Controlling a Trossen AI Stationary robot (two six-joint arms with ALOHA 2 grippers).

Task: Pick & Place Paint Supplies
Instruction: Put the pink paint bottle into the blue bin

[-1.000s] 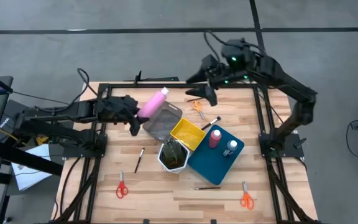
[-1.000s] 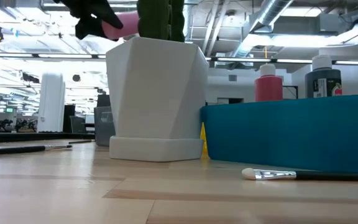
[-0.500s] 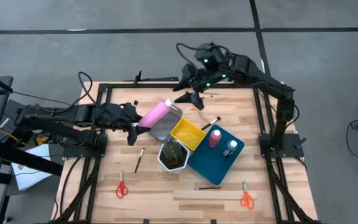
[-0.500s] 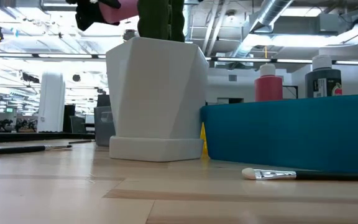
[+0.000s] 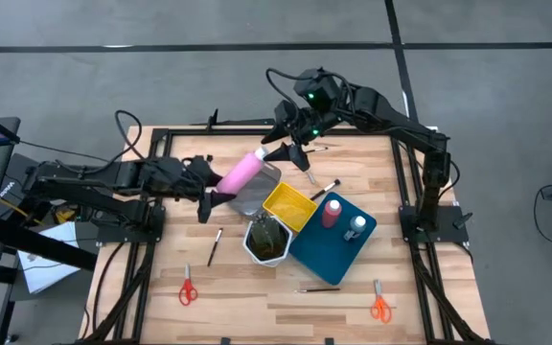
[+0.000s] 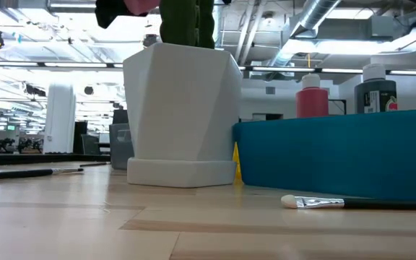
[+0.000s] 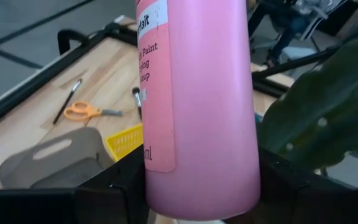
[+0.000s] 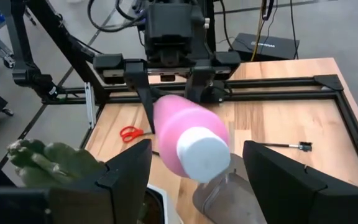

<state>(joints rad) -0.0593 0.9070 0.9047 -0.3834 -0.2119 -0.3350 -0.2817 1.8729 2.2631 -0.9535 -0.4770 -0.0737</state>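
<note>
Overhead, the left gripper [image 5: 209,185] is clamped on the base of a pink bottle [image 5: 241,172], which lies tilted in the air with its white cap over the edge of the grey tray [image 5: 253,192]. The right gripper [image 5: 286,149] hovers with jaws spread wide and empty, just beyond the bottle's cap at the far side of the table [image 5: 257,307]. A second pink bottle [image 5: 331,211] and a small grey white-capped bottle [image 5: 356,227] stand upright in the blue tray [image 5: 316,254]. A yellow tray [image 5: 289,206] sits between the grey and blue trays, touching the white hexagonal pot [image 5: 267,241]. Red-handled scissors [image 5: 188,288] and orange-handled scissors [image 5: 379,305] lie on the near boards, well apart.

At table height, the pot [image 6: 183,115] dominates; the held bottle [image 6: 139,5] shows only as a pink patch at the top edge. A brush [image 6: 352,204] lies before the blue tray [image 6: 338,155].

From the left wrist, the pink bottle [image 7: 197,99] fills the frame between the fingers [image 7: 114,186]. Its pink label reads in part "Paint" and "ml"; the remaining print is cut off. Another orange-handled pair of scissors [image 7: 87,111] lies on the wood beyond.

From the right wrist, the bottle's white cap [image 8: 201,155] points at the camera, held by the left gripper [image 8: 173,84] behind it; the right arm's own fingers [image 8: 126,168] stand wide either side.
</note>
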